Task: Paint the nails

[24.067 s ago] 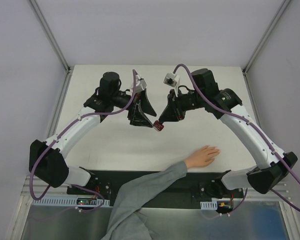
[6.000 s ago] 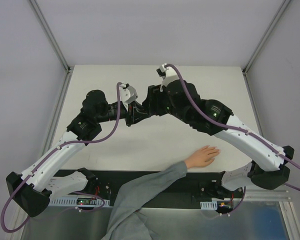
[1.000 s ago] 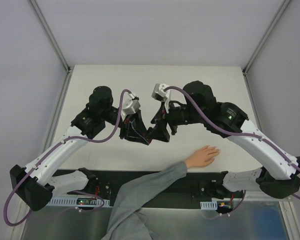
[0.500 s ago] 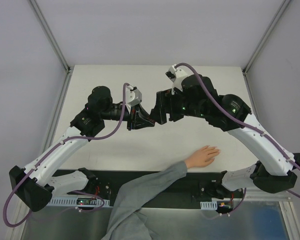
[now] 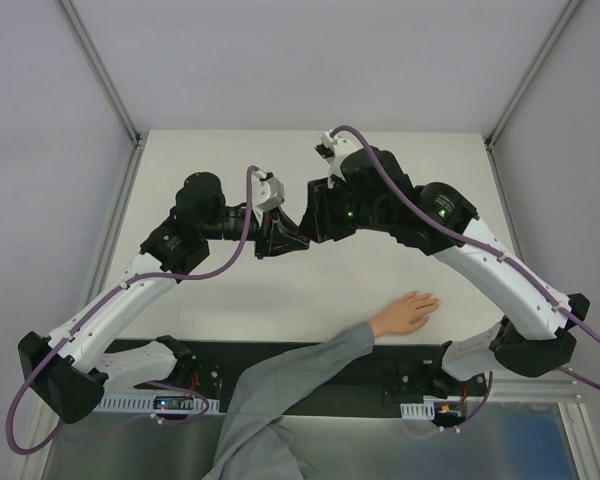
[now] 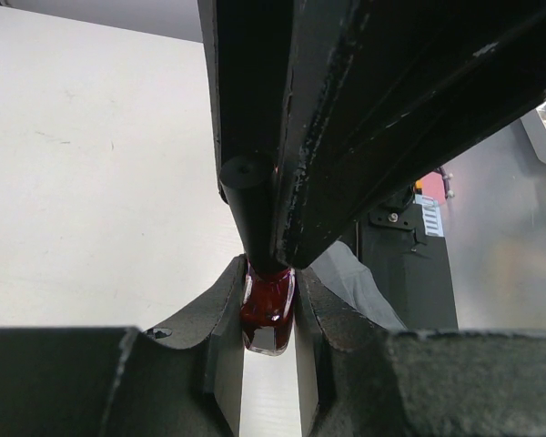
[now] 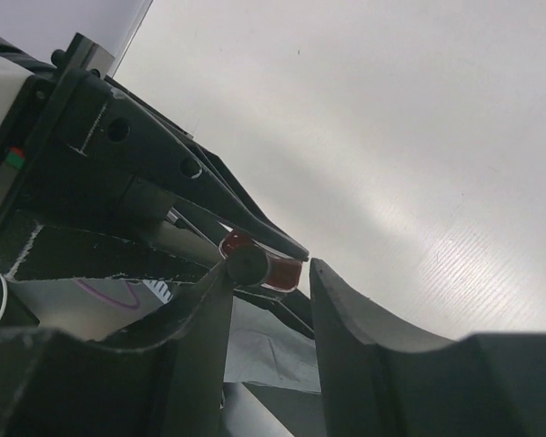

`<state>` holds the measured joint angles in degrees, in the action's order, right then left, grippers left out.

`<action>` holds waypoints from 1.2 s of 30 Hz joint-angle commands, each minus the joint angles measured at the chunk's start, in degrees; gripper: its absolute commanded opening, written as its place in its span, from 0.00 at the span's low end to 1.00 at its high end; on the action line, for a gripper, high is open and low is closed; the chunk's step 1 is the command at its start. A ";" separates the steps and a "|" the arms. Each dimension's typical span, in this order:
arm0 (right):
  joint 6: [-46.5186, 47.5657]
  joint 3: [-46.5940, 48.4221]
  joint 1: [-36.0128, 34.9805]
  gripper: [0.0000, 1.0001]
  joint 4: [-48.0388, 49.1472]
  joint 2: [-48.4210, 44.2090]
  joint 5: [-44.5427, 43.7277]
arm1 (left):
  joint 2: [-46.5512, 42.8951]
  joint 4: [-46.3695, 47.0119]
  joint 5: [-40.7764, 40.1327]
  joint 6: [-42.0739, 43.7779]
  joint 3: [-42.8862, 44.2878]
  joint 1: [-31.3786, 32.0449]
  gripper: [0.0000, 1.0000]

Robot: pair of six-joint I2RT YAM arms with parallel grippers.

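Moved: right tool [image 7: 270, 269], now straddling cap [image 6: 246, 196]; left tool [image 6: 268, 278] still clamping bottle [image 6: 267, 319].

R pincer [image 7: 271, 278] widened round cap [image 7: 247, 265] of bottle [image 6: 267, 317], it & L pincer [image 6: 268, 289] moved up-table.

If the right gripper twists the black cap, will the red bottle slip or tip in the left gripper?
The bottle looks glossy, so it may slip in the left gripper. Its tall cap gives leverage, so it could tilt. Small, so probably light.
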<state>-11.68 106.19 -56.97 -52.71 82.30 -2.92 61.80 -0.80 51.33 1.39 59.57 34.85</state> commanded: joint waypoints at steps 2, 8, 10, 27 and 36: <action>1.22 1.12 -0.42 0.41 1.38 -0.39 -0.16 | -1.24 1.06 1.14 1.07 0.99 0.57 0.00; 2.19 1.91 -0.42 0.38 1.38 0.40 0.63 | -1.16 1.06 1.84 1.25 0.99 0.74 0.00; 2.63 2.09 -0.51 0.36 1.38 0.67 0.46 | -1.07 1.06 2.10 1.16 0.99 0.83 0.00; 3.07 1.74 -0.51 0.22 2.08 0.58 1.69 | -0.72 -0.52 1.93 1.60 1.07 1.27 0.00; 3.51 0.95 -0.51 0.14 2.17 -0.21 0.81 | -0.37 -0.61 2.46 1.51 1.34 1.27 0.00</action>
<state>-8.91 106.19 -57.41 -51.24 83.00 -1.17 61.82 -2.94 51.99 2.20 59.57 35.66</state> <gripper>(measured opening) 0.211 0.207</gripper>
